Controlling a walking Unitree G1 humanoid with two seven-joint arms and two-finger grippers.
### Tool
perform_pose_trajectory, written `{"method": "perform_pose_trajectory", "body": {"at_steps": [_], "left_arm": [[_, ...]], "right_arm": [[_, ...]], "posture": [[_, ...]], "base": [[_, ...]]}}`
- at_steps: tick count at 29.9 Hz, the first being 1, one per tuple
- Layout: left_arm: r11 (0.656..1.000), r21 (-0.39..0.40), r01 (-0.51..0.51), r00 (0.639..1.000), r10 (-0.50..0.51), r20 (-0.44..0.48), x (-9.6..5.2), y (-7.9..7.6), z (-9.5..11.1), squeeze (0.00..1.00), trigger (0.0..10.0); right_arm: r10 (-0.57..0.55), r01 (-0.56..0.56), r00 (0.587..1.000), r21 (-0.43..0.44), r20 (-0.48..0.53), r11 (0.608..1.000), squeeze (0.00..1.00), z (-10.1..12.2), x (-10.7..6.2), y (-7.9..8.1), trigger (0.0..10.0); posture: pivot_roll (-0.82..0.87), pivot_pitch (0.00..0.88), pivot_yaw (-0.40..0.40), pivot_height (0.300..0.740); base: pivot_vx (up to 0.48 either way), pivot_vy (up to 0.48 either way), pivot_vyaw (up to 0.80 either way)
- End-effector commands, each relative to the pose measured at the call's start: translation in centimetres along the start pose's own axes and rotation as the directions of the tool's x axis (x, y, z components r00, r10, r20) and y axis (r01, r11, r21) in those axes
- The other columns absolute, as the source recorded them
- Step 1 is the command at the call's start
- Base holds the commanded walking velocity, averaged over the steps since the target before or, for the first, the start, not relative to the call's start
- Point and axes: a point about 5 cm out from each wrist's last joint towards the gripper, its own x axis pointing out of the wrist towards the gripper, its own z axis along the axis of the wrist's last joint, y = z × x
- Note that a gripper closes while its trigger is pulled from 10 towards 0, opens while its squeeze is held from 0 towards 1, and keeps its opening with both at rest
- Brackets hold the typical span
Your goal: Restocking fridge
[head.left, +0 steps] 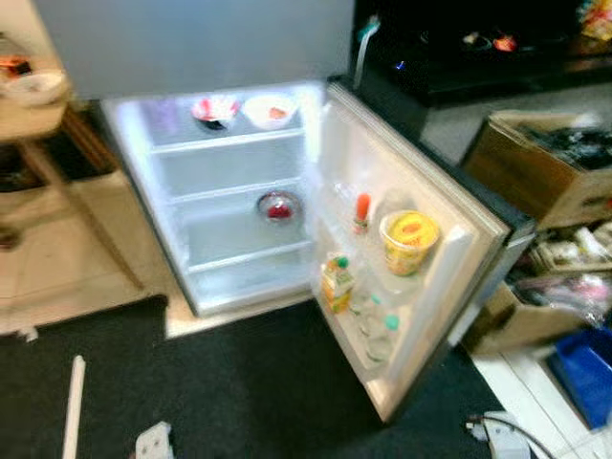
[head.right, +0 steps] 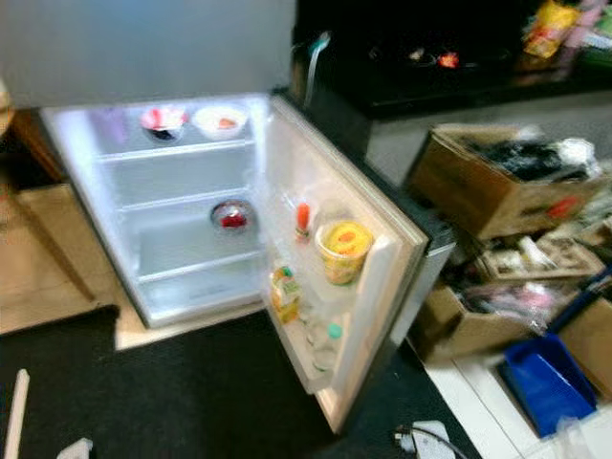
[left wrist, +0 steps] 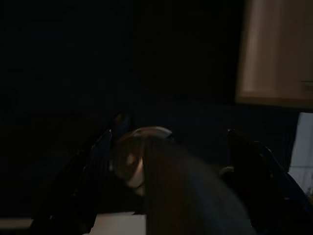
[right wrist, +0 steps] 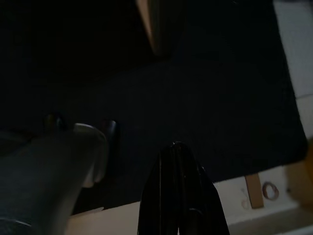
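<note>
The fridge [head.left: 229,191] is standing open — door [head.left: 421,249] swinging toward four o'clock, yellow tub [head.left: 408,241] sitting in it. Left jaws are gaping apart; right jaws are pressing together.

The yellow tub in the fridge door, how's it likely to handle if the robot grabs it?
The yellow tub looks wide for two thin fingers, so it may slip. Probably plastic, so likely flexes rather than breaks. It stands taller than the door shelf rim, so a push could tip it.

The fridge [head.right: 182,220] stands open, two bowls [head.right: 191,121] on its top shelf, a yellow tub [head.right: 344,251] and bottles [head.right: 320,339] in the door [head.right: 373,287].
</note>
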Motion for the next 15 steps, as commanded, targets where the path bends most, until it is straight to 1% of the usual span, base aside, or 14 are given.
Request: {"method": "perform_pose_trajectory", "body": {"at_steps": [1, 4, 7, 10, 11, 12, 13, 15], "left_arm": [[1.000, 0.012, -0.001, 1.000, 0.002, -0.017, -0.1, 0.2, -0.4, 0.00, 10.0], [1.000, 0.012, 0.025, 0.999, -0.025, -0.025, -0.1, -0.1, -0.5, 0.00, 10.0], [1.000, 0.007, 0.026, 0.999, -0.025, -0.026, -0.1, -0.1, -0.6, 0.00, 10.0], [1.000, -0.003, 0.009, 1.000, -0.009, -0.021, -0.1, 0.0, -0.6, 0.00, 10.0], [1.000, -0.003, 0.007, 1.000, -0.007, -0.024, -0.1, 0.0, -0.6, 0.00, 10.0], [1.000, -0.003, 0.007, 1.000, -0.007, -0.024, -0.1, 0.0, -0.6, 0.00, 10.0], [1.000, -0.007, 0.003, 1.000, -0.003, -0.024, -0.1, 0.0, -0.7, 0.00, 10.0], [1.000, -0.005, 0.001, 1.000, -0.001, -0.024, -0.1, 0.0, -0.7, 0.00, 10.0]], "right_arm": [[-0.020, 0.020, 1.000, 0.016, -0.008, 1.000, 0.00, -0.4, -0.1, -0.1, 10.0], [-0.027, 0.027, 1.000, 0.026, 0.004, 0.999, 0.00, -0.2, -0.1, -0.2, 10.0], [-0.036, 0.036, 0.999, 0.038, 0.016, 0.999, 0.00, 0.0, -0.1, -0.3, 10.0], [-0.056, 0.052, 0.997, 0.065, 0.057, 0.996, 0.00, 1.0, 0.1, -0.6, 10.0], [-0.061, 0.054, 0.995, 0.086, 0.084, 0.995, 0.00, 1.6, 0.1, -0.8, 10.0], [-0.061, 0.054, 0.995, 0.086, 0.084, 0.995, 0.00, 1.6, 0.1, -0.8, 10.0], [-0.066, 0.048, 0.986, 0.125, 0.150, 0.991, 0.00, 3.2, 0.3, -1.1, 10.0], [-0.062, 0.034, 0.978, 0.141, 0.201, 0.989, 0.00, 4.5, 0.4, -1.3, 10.0]], "posture": [[-0.07, 0.075, -0.026, 0.740], [-0.07, 0.080, -0.027, 0.740], [-0.07, 0.080, -0.027, 0.740], [-0.07, 0.081, -0.026, 0.740], [-0.07, 0.081, -0.026, 0.740], [-0.07, 0.081, -0.026, 0.740], [-0.08, 0.082, -0.024, 0.740], [-0.08, 0.082, -0.024, 0.740]], "base": [[0.000, 0.000, 0.00], [0.000, -0.470, 0.00], [0.000, -0.465, 0.00], [0.000, -0.450, 0.00], [0.000, 0.000, 0.00], [0.000, 0.000, 0.00], [0.000, 0.000, 0.00], [0.000, 0.000, 0.00]]}}
